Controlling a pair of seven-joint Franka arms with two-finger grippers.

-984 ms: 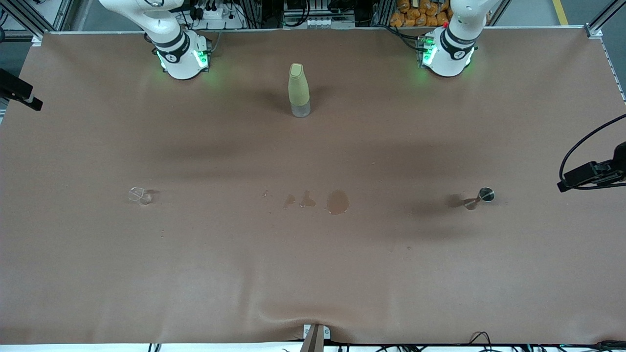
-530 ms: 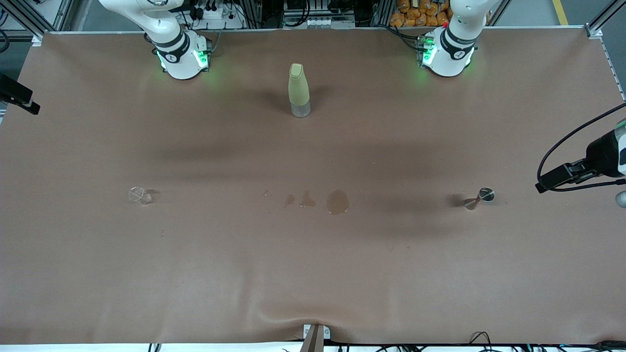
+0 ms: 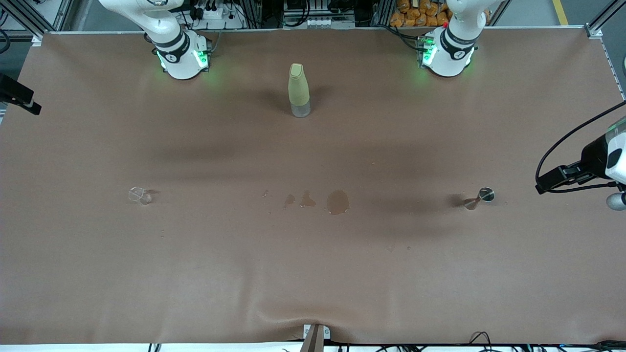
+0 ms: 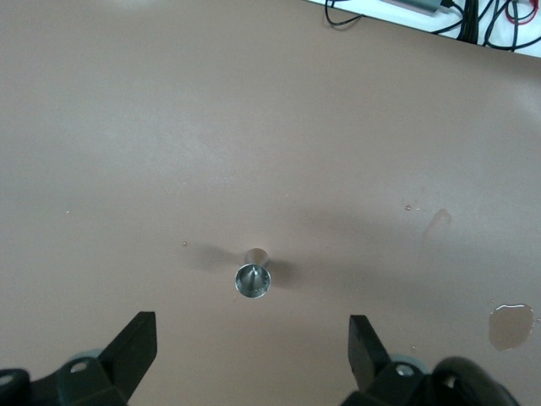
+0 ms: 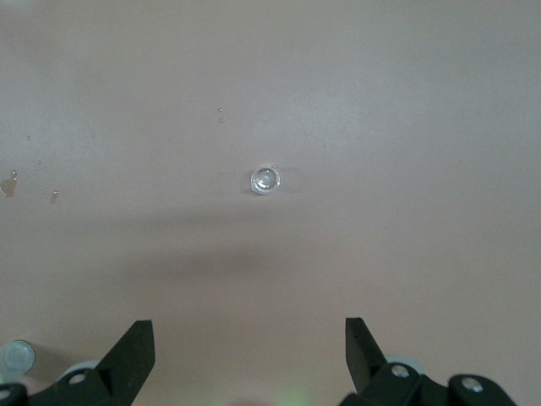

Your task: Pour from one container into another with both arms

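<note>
My left gripper (image 4: 252, 351) hangs high over the small shiny steel hourglass jigger (image 4: 253, 280), fingers (image 4: 135, 342) spread wide and holding nothing. The jigger (image 3: 480, 197) stands upright on the brown counter (image 3: 313, 274) toward my left arm's end. My right gripper (image 5: 249, 355) hangs over the tiny clear glass cup (image 5: 265, 179), fingers likewise released. The cup (image 3: 139, 195) sits toward my right arm's end, well apart from the jigger. Between them lie wet puddles (image 3: 337, 202). A tall yellow-green bottle (image 3: 298, 90) stands farther from the front camera, between my bases.
</note>
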